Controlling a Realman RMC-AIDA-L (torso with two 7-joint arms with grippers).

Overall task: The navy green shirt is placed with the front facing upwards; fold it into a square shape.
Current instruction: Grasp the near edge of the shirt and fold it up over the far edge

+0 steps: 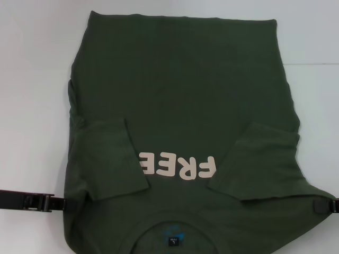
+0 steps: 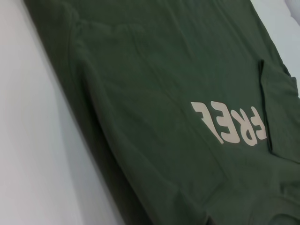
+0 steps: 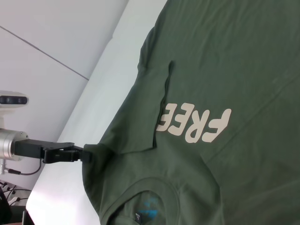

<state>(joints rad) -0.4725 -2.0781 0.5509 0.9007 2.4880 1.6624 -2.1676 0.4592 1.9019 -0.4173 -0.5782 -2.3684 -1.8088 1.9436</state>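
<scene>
White table [image 1: 32,79] fills the view, and the navy green shirt [image 1: 180,79] lies spread across it, front up, collar nearest the robot. Both sleeves are folded in over the chest, left sleeve [image 1: 108,161] and right sleeve [image 1: 262,164] flanking the pale "FREE" lettering [image 1: 177,166]. Down at the shoulder edges, the left gripper [image 1: 55,203] is pinching the shirt's left shoulder edge, fingers pressed onto the cloth. The right gripper [image 1: 324,206] sits at the right shoulder edge; it grips the cloth. A blue neck label [image 1: 172,241] peeks inside the collar.
</scene>
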